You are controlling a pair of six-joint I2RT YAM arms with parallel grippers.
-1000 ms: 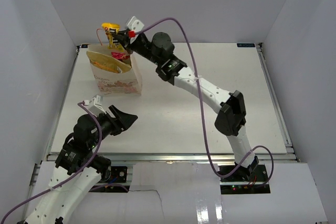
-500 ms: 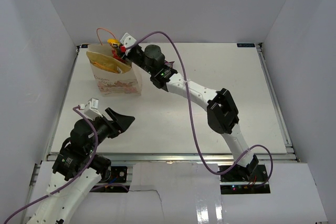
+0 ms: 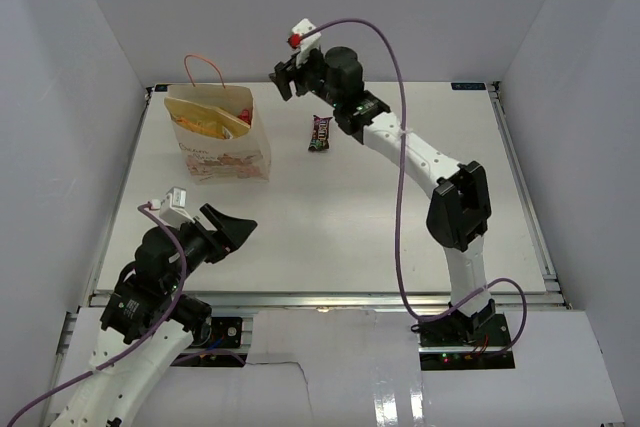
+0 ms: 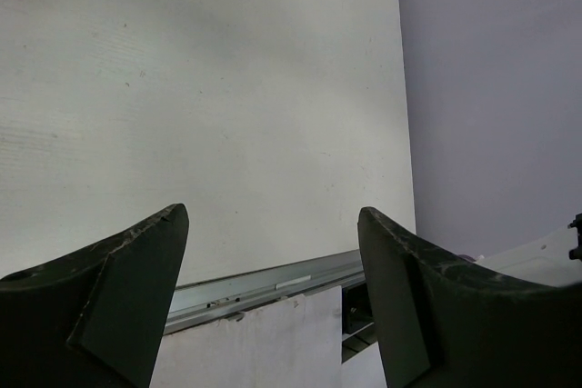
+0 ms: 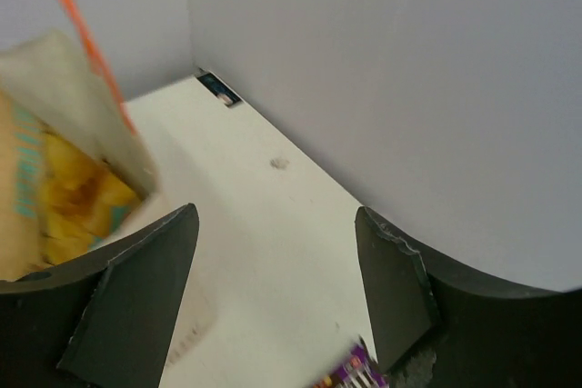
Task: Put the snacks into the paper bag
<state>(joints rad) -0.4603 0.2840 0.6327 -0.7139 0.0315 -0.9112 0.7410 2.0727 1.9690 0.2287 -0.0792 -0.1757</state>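
Starting at the paper bag (image 3: 228,152): it stands upright at the far left of the table (image 3: 330,237), mouth open. The golden-yellow chip bag (image 3: 205,125) fills most of that mouth, and a pink-orange cord handle (image 3: 198,59) loops above it. What else sits inside is too small to tell. One snack lies outside: the dark purple candy bar (image 3: 320,133), flat on the table to the right of the bag and apart from it. Your right gripper (image 5: 273,224) hangs high over the far edge, between bag and bar, jaws spread wide with nothing between them. Your left gripper (image 4: 271,224) hangs well above the near-left table, also spread and empty, well apart from everything.

Now the hazards, as I read them. That bar is thin and flat, so come down too shallow and the fingers close on air. Go too deep and they scrape the table and skid the bar away. The bag looks light, so a brush from the wrist or the purple cable (image 3: 400,147) could tip it. The cord loop could snag a finger. And with the chip bag crowding the mouth, an off-centre drop may bounce the bar back out.
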